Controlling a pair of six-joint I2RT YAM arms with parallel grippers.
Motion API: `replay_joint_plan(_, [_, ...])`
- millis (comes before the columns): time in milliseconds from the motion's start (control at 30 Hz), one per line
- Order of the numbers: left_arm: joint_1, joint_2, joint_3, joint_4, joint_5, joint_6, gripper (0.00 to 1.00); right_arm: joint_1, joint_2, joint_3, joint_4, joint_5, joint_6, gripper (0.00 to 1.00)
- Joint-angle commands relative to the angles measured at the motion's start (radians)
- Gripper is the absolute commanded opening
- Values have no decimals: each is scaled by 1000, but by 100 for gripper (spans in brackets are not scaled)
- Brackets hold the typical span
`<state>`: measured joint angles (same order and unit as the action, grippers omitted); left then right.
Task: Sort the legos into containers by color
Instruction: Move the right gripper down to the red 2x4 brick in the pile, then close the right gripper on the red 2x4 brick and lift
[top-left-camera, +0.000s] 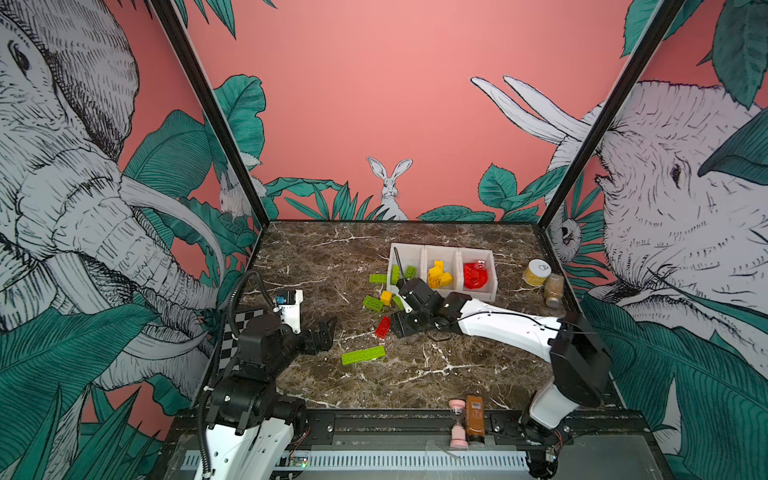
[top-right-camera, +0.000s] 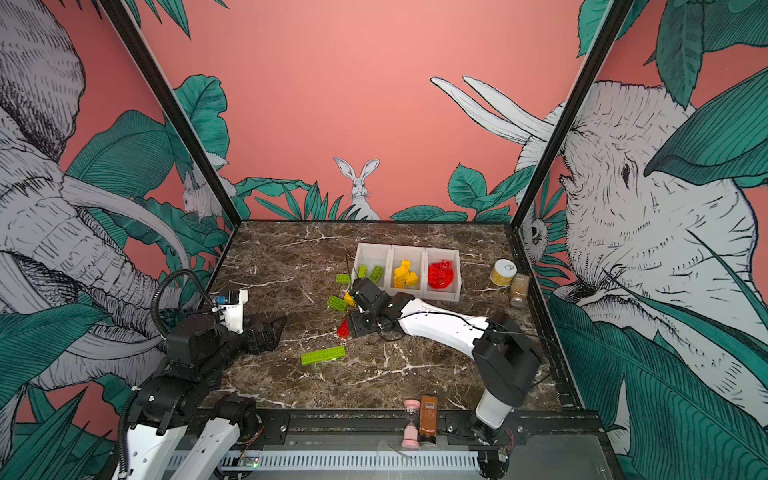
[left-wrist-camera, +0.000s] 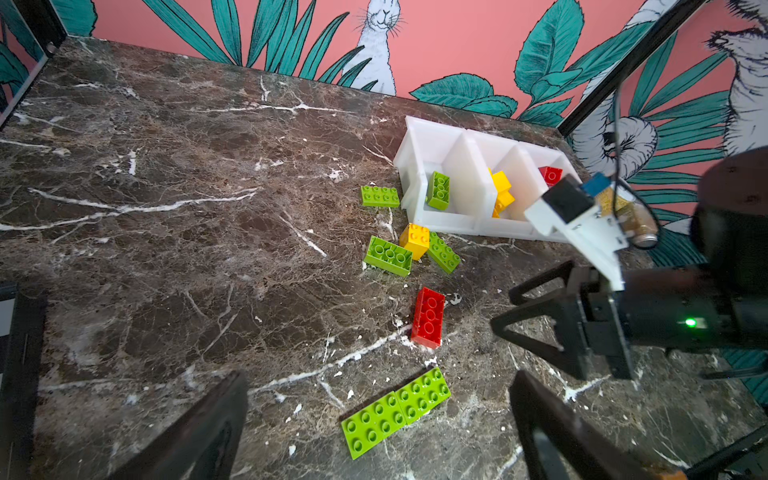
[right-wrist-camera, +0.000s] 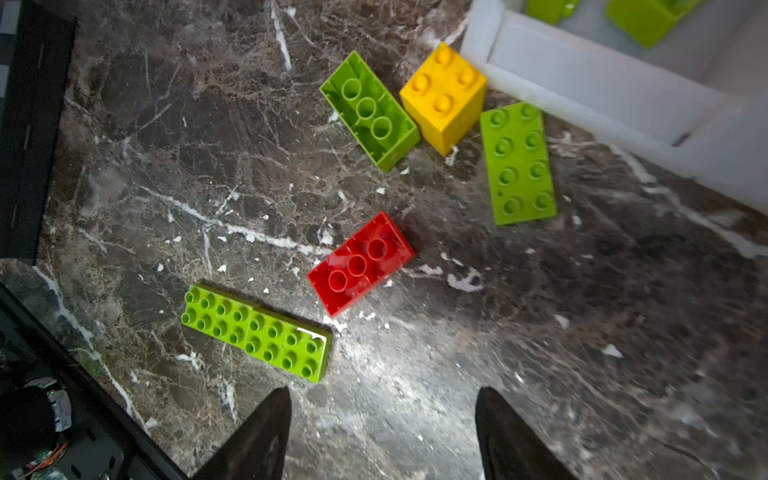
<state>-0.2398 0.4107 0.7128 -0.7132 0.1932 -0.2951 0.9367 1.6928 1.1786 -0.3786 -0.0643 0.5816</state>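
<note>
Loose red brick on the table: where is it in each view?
Both top views: red brick lies just behind the long green strip.
Left wrist: hollow side up, beyond the strip.
Right wrist: mid-frame, hollow side up, next to the strip's end.
Shared landmark: the long green strip.

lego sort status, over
Left hand open, empty. Right hand open, near upturned red plastic brick. Lime green bricks, yellow brick loose beside white plastic bins. Nothing blocking.
</note>
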Motion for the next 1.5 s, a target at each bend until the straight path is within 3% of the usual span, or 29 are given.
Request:
replay_joint_plan(0, [-4, -13, 11, -7, -10, 4, 99, 15, 43, 48, 57, -8, 35, 69])
replay_joint_plan(667, [-4, -23, 11, -6, -11, 5, 99, 37, 247, 126, 42, -26, 55, 70])
replay_joint_plan(900, [-4, -24, 10, -5, -11, 5, 99, 38, 329, 239, 6, -13, 17, 70])
replay_joint_plan(1267, [-4, -24, 10, -6, -12, 7, 99, 48, 406, 327, -101, 27, -39, 58])
replay_joint_plan(1467, [-4, -21, 10, -4, -9, 7, 99, 49, 419, 341, -146, 58, -58, 47])
